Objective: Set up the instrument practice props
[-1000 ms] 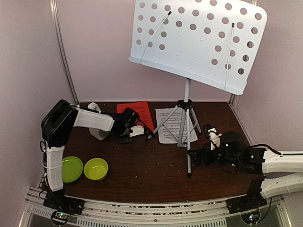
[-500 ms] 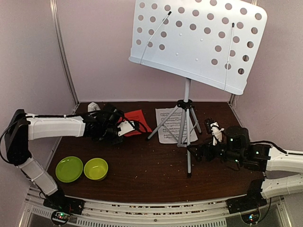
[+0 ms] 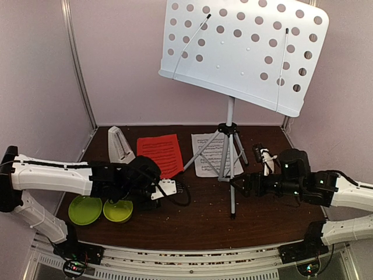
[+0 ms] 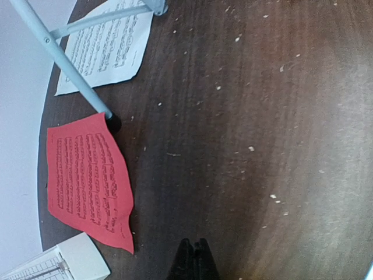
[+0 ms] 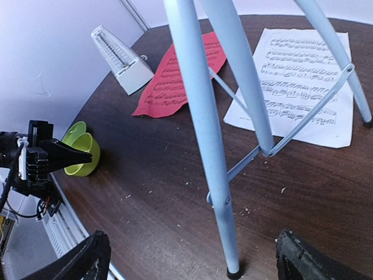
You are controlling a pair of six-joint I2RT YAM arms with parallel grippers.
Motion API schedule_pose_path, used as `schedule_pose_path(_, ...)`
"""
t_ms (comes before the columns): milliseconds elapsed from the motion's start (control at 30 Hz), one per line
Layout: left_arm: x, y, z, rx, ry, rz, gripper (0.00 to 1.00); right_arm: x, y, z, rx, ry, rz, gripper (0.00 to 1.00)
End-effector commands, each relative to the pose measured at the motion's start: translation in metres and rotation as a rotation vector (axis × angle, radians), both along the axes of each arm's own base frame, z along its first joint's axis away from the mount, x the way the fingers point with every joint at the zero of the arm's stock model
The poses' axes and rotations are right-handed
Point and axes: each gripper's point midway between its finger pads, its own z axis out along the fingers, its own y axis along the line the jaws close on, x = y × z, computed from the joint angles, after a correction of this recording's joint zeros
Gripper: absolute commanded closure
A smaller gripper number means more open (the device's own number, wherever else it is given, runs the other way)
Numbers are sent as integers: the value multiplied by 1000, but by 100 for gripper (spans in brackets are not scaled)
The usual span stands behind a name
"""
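Note:
The music stand [image 3: 229, 131] stands at the back centre on its tripod, its perforated desk [image 3: 245, 49] high above. Flat on the table lie the red sheet [image 3: 158, 153] and the white sheet [image 3: 205, 153], the white one under the tripod legs. The metronome [image 3: 119, 144] stands upright to the left of the red sheet. My left gripper [image 3: 179, 189] is shut and empty, low over bare table in front of the red sheet [image 4: 87, 181]. My right gripper [image 3: 235, 183] is open, and the stand's front leg [image 5: 204, 134] rises beyond its fingers [image 5: 87, 256], untouched.
Two lime-green bowls [image 3: 84, 210] [image 3: 118, 211] sit side by side at the front left, partly under my left arm. Walls close the table at the back and on both sides. Crumbs dot the dark wood.
My left arm has swung from the back by the red sheet to the front near the bowls; the sheet now lies flat, uncovered. My right gripper has risen a little by the front leg and opened wider.

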Motion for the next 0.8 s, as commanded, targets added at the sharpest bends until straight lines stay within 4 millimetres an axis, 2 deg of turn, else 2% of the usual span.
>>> schedule_pose_path(0,-20,4,-1,-49,27,80,100,-24,13,-9,106,123,97,0)
schedule_pose_path(67,-13,8,0,-62,8,153,96,-26,11,-18,109,164,81,0)
schedule_pose_path(100,-8,9,1,-71,-11,173,85,-26,9,-20,116,170,67,0)
schedule_pose_path(167,0,3,2,-93,-47,196,51,-24,5,-19,145,168,31,0)
schedule_pose_path(200,7,-4,-1,-102,-60,205,42,-22,2,-17,164,162,6,0)
schedule_pose_path(233,13,-9,0,-116,-66,214,38,-20,0,-16,183,163,-13,0)
schedule_pose_path(267,19,-14,-9,-108,-49,223,36,-18,-3,-14,200,164,-41,0)
schedule_pose_path(533,84,-32,-28,-115,-29,322,33,-8,-32,-9,281,168,-233,0)
schedule_pose_path(667,107,-34,-39,-106,-59,345,33,-5,-39,-4,308,145,-273,0)
schedule_pose_path(767,117,-38,-45,-108,-65,340,33,-4,-43,-5,300,139,-287,0)
